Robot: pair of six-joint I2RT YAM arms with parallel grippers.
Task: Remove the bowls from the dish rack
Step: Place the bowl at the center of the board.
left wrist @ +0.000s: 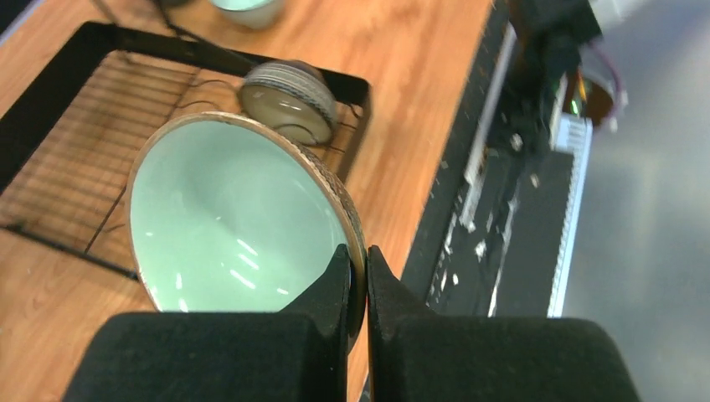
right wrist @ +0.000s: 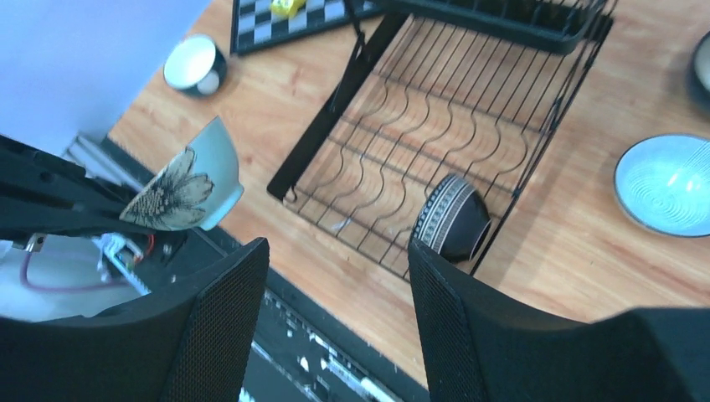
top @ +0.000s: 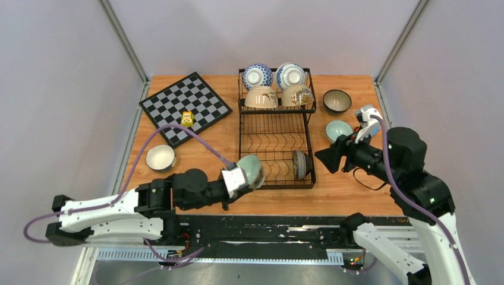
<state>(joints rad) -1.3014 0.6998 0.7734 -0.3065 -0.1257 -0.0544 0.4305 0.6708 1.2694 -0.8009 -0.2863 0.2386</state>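
Left claw (left wrist: 357, 255): clamped on rim of teal bowl (left wrist: 226, 218), at near-left corner of dish rack (top: 240, 142). Right claw (right wrist: 335, 251): open, empty, right of rack. Striped bowl (top: 300, 164): in rack's lower tray.

Hidden between the fingers of left gripper (left wrist: 358, 261) — near rim of pale teal bowl (left wrist: 226, 218). Cropped at left edge: dish rack (left wrist: 88, 35). Cropped at top edge: pale blue bowl (left wrist: 249, 8). Cropped at right edge, right wrist view: dark bowl (right wrist: 703, 67). Too small to identify — yellow item (top: 187, 117) on checkerboard (top: 196, 95).
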